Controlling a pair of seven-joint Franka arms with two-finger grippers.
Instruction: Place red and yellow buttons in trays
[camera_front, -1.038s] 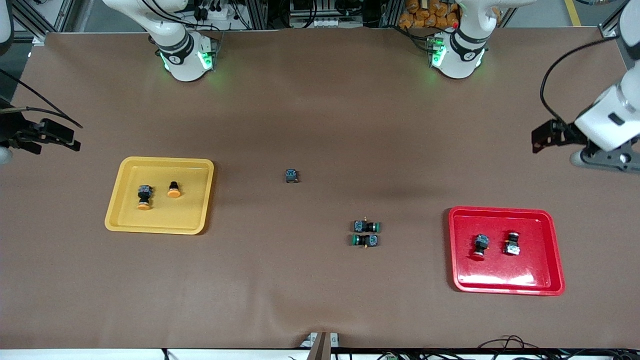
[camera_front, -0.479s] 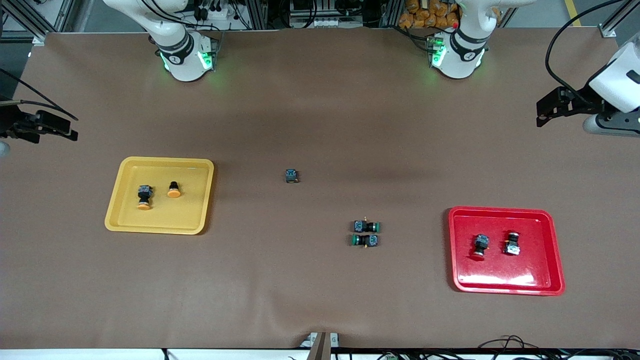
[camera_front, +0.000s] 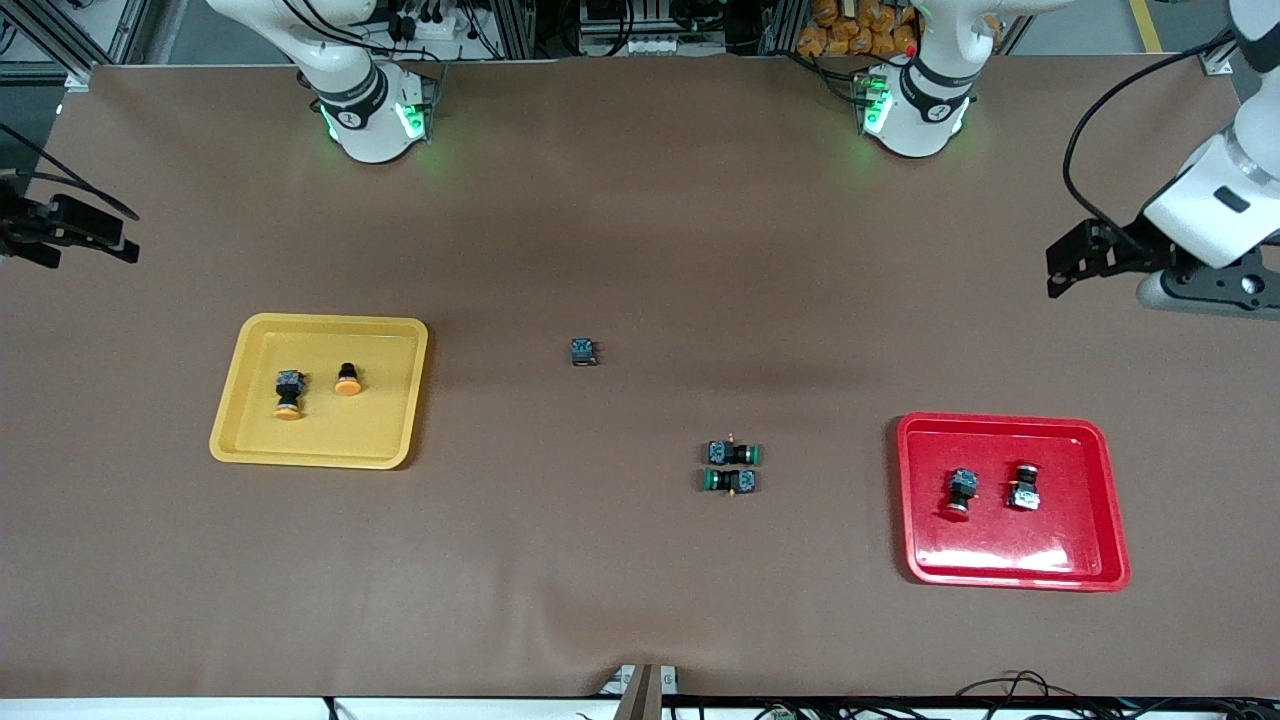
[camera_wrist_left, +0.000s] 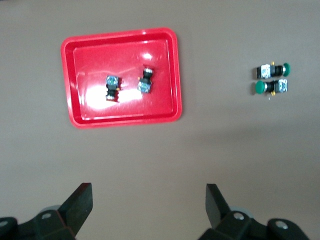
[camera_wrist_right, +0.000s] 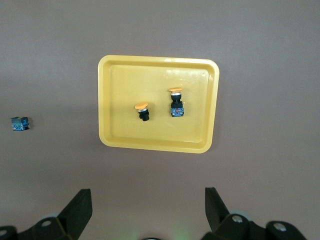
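Left tool (camera_wrist_left: 145, 202) and right tool (camera_wrist_right: 145, 202) spread wide, empty, over bare table (camera_front: 640, 600); green buttons (camera_front: 731, 467) between loaded trays (camera_front: 1010, 570).

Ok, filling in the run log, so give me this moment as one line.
yellow tray: two yellow buttons inside | red tray: two red buttons inside | left gripper: open, empty | right gripper: open, empty

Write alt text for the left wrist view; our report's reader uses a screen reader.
A glossy red tray on a brown table holds two black-bodied push-button switches, lying apart. Two green-capped switches lie side by side on the bare table, outside it. The open left gripper hovers over bare table.
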